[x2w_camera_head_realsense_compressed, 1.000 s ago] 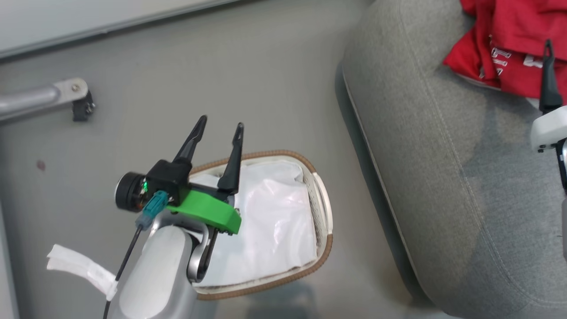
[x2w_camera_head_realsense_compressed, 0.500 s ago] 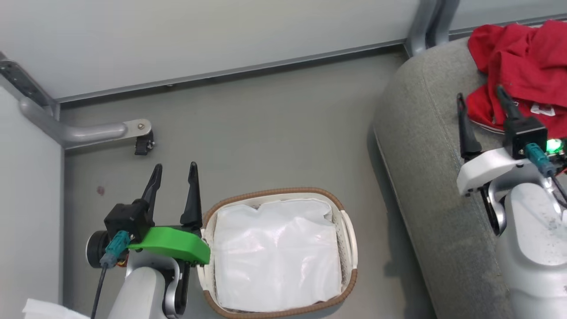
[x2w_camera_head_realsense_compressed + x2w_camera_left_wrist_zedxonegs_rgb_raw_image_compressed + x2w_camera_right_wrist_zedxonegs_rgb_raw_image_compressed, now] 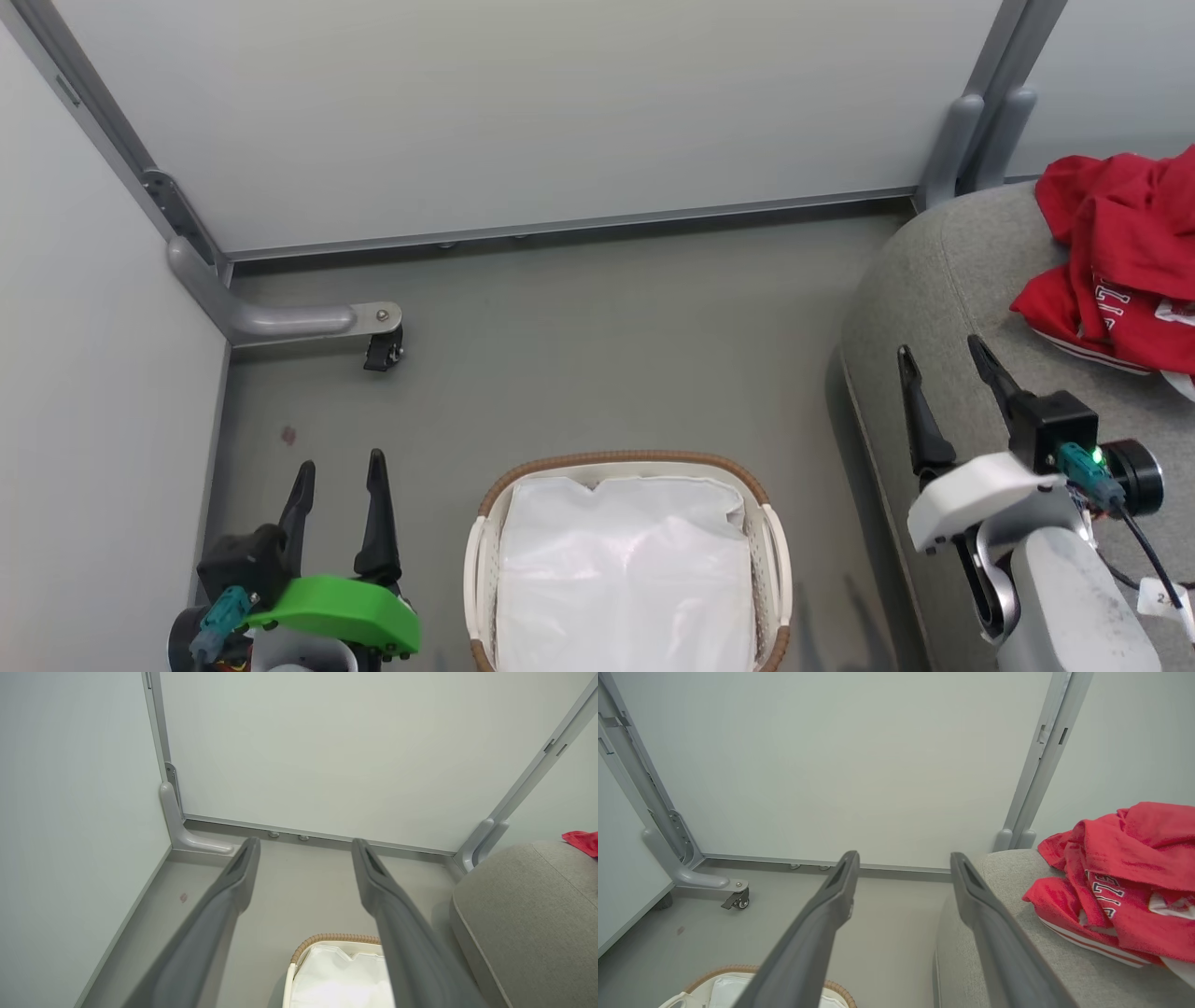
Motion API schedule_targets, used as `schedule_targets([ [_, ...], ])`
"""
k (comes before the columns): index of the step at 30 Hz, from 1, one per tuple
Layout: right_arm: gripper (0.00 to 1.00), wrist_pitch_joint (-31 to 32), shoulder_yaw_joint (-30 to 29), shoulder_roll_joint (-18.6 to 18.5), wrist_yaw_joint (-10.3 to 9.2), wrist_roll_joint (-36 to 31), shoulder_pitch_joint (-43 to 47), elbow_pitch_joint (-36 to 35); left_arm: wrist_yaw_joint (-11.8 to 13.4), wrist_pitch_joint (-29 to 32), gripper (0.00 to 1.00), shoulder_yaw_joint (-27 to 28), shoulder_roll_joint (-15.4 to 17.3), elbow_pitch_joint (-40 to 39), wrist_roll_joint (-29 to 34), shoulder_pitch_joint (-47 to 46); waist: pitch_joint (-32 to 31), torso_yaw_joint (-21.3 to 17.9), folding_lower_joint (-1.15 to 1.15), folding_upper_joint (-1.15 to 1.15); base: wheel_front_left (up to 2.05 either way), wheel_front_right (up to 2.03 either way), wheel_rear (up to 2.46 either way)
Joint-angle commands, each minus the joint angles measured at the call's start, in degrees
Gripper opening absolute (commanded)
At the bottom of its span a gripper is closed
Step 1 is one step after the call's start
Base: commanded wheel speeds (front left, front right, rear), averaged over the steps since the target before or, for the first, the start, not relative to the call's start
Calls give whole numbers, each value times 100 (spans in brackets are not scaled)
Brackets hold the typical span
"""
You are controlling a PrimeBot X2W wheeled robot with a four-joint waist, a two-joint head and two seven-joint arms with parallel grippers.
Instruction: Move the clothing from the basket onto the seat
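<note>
Grey smooth floor (image 3: 579,355) runs up to pale wall panels (image 3: 523,112), and more of the panels shows than half a second ago because the head camera has tilted up. The oval basket (image 3: 616,462), perforated white plastic under a brown woven rim, holds just its crumpled white liner (image 3: 625,579). Left of the basket, the left gripper (image 3: 341,462) now stands clear of the rim, which its green mount overlapped before. Its tapered dark fingers are spread, with nothing between them. Right of the basket, the rounded grey fabric seat (image 3: 943,308) carries the clothing (image 3: 1120,271), a rumpled red heap with white lettering and trim. The right gripper (image 3: 939,347), also spread and empty, has drawn back short of the clothing.
</note>
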Motion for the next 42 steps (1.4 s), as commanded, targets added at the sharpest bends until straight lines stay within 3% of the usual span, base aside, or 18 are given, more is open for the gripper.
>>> schedule_targets([
  [1,100,-1,11,-22,-8,154,195,-47,31,-4,100,10,7,-23,-43,120,-142,82,0,0,0,0,0],
  [12,100,-1,207,-18,-8,452,801,-274,43,-4,100,-31,7,-9,-161,337,-352,39,0,0,0,0,0],
  [34,100,-1,327,-17,-8,697,966,-401,-35,-4,100,-80,8,127,-277,254,-410,8,0,0,0,0,0],
  [35,0,0,334,0,0,687,900,-379,3,1,0,-83,-1,132,-228,251,-411,8,0,0,0,0,0],
  [42,0,158,250,37,0,1097,915,-193,-12,120,0,-3,-9,268,-576,237,-412,0,0,0,0,0,0],
])
